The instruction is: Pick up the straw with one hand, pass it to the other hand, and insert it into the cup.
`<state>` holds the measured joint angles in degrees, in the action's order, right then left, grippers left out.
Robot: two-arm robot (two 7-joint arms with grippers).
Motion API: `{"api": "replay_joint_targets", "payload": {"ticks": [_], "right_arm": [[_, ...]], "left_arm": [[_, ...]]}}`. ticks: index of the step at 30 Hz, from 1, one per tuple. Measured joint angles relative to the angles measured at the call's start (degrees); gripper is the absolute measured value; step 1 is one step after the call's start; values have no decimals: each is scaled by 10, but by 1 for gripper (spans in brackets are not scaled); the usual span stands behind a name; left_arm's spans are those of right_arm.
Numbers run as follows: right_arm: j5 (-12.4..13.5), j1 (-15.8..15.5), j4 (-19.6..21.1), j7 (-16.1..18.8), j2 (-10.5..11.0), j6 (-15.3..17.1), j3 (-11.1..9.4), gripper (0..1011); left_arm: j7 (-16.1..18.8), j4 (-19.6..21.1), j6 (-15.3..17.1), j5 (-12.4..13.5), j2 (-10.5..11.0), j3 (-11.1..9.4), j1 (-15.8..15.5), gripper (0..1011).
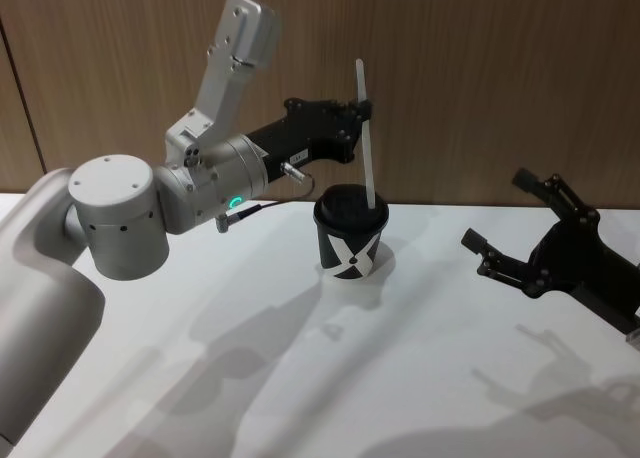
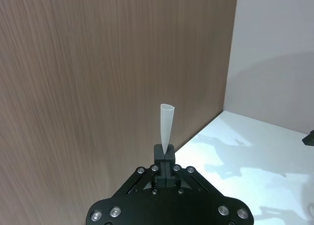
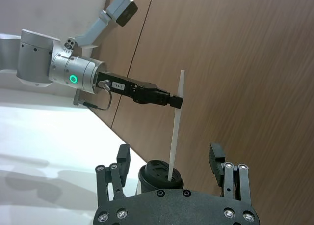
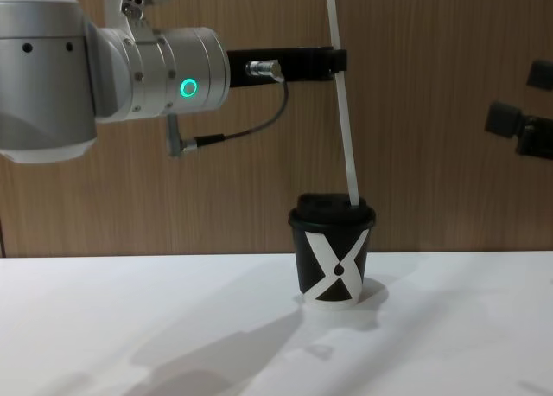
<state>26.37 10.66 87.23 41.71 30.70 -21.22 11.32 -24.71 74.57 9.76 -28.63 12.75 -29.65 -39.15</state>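
Matt black paper cup (image 4: 333, 262), translucent white plastic straw (image 4: 344, 111), brushed wood-grain wall (image 1: 480, 68).

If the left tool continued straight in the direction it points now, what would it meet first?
Probably the wooden wall. The left tool, shut on the straw, aims at that wall; nothing else lies ahead, though depth is unclear.

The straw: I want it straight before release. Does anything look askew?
Slightly. The straw leans, its lower end at the lid of the upright cup. The left gripper is shut on it; the right gripper is open, off to the side.
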Motion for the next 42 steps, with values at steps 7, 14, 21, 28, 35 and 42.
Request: {"api": "replay_joint_targets", "payload": {"ticks": [7,14,21,28,35,42], "right_arm": [[0,0,0,0,0,0,0,1001],[0,0,0,0,0,0,0,1001],[0,0,0,0,0,0,0,1001],[0,0,0,0,0,0,0,1001],[0,1,0,-1,-1,0,0,1001],[6,12,6,-19,-16,11,2,1001]], "left_arm": [[-3,-10,2,-4,-5,-2,-2,39],[-5,-16,3,-7,-7,-3,-4,227],[-7,-19,4,-9,-9,-3,-4,447],[-7,-20,4,-9,-9,-3,-5,662],[-5,-11,0,-14,-6,0,6,842],[-3,6,-19,-17,3,7,26,1000]]}}
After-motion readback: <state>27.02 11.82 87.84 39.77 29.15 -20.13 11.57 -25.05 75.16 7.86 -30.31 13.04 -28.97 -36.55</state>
